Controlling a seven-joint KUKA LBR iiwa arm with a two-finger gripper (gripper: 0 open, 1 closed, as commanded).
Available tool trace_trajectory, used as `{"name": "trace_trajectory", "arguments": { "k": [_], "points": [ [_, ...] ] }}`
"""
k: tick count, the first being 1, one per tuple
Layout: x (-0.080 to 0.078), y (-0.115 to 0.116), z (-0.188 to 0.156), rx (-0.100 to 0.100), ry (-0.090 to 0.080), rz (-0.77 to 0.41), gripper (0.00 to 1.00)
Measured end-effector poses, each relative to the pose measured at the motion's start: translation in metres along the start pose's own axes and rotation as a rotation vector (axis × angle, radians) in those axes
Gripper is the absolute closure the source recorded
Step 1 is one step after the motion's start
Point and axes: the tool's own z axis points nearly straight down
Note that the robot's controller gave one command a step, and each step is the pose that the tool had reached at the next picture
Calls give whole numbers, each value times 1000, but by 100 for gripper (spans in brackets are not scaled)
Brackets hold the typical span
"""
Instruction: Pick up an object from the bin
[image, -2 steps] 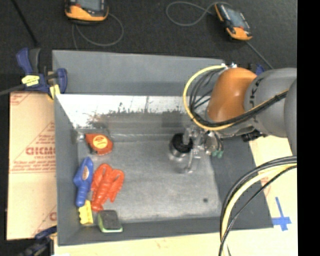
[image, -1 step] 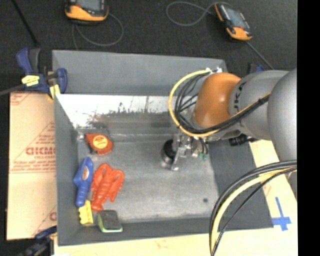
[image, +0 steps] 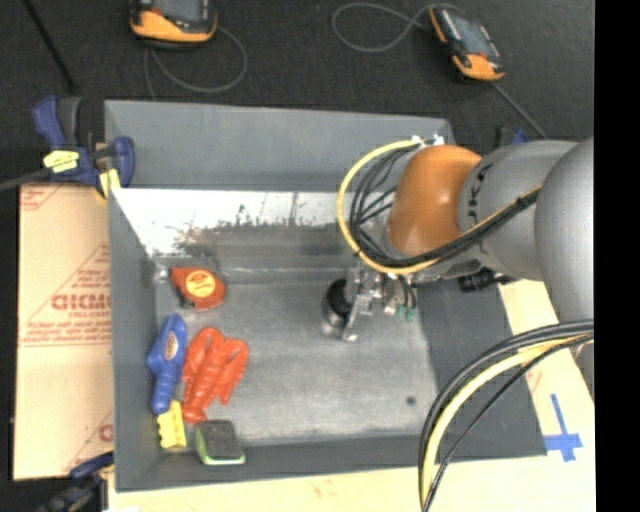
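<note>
My gripper (image: 362, 306) hangs low in the right half of the bin, under the arm's orange cover. Right against its left side lies a small black round thing (image: 337, 297) with a grey part below it. Whether the gripper grips that thing cannot be made out.
Along the bin's left side lie an orange tape measure (image: 198, 286), a blue brush (image: 165, 359) with a yellow end (image: 172, 428), a red-orange toy with several prongs (image: 213, 370) and a dark square pad with a green rim (image: 219, 443). The arm and its cables cover the bin's right rim.
</note>
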Motion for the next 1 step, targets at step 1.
{"name": "trace_trajectory", "arguments": {
  "k": [1],
  "points": [
    [4,12,-125,2,22,-28,100]
  ]
}}
